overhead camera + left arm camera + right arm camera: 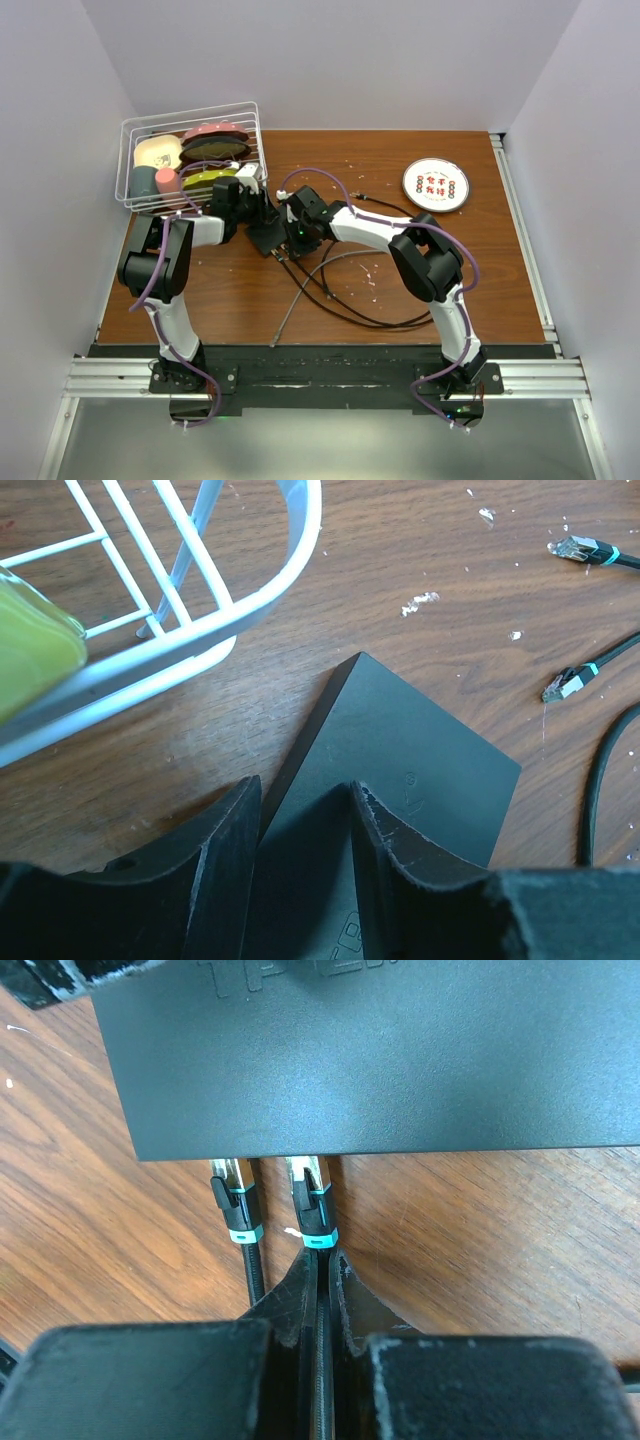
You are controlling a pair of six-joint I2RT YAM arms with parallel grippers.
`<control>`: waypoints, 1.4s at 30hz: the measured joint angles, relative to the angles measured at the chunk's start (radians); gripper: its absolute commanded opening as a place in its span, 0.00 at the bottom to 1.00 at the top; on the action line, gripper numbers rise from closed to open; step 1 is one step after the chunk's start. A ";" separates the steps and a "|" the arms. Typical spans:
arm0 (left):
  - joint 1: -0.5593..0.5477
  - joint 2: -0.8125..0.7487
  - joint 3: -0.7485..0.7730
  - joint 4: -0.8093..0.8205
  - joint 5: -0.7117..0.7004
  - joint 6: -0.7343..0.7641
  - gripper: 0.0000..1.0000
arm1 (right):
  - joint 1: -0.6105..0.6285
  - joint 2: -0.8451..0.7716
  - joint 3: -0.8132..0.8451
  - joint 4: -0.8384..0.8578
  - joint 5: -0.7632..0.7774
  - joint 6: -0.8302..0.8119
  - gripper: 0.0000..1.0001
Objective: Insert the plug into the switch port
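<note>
Left claw (302,798) clamps the switch (420,750) between its fingers; we should brace it hard. Right claw (322,1272) pinches the plug (313,1198) by its boot, nose at the switch edge straight ahead, with the port hidden underneath. We'd push straight, no twist. We count one switch, two plugs at that edge and two loose plugs (562,683) beyond the left claw.

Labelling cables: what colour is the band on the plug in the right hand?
Teal. The plug shows clearest in the right wrist view.
</note>
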 measured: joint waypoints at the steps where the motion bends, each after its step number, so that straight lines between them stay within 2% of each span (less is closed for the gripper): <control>1: 0.000 0.000 0.000 0.001 0.001 0.000 0.39 | 0.000 0.000 0.000 0.000 -0.001 0.000 0.00; 15: 0.000 0.002 -0.008 0.024 0.002 0.000 0.33 | -0.007 0.018 0.027 -0.017 -0.013 0.024 0.00; 26: 0.000 0.010 -0.012 0.047 0.002 0.000 0.25 | -0.008 0.034 0.055 -0.039 -0.003 0.098 0.00; 36: 0.000 0.016 -0.012 0.062 0.003 0.000 0.13 | -0.007 0.037 0.055 -0.033 0.008 0.147 0.00; 42: 0.000 0.018 -0.012 0.068 0.003 0.000 0.10 | -0.007 0.037 0.055 -0.030 0.010 0.161 0.00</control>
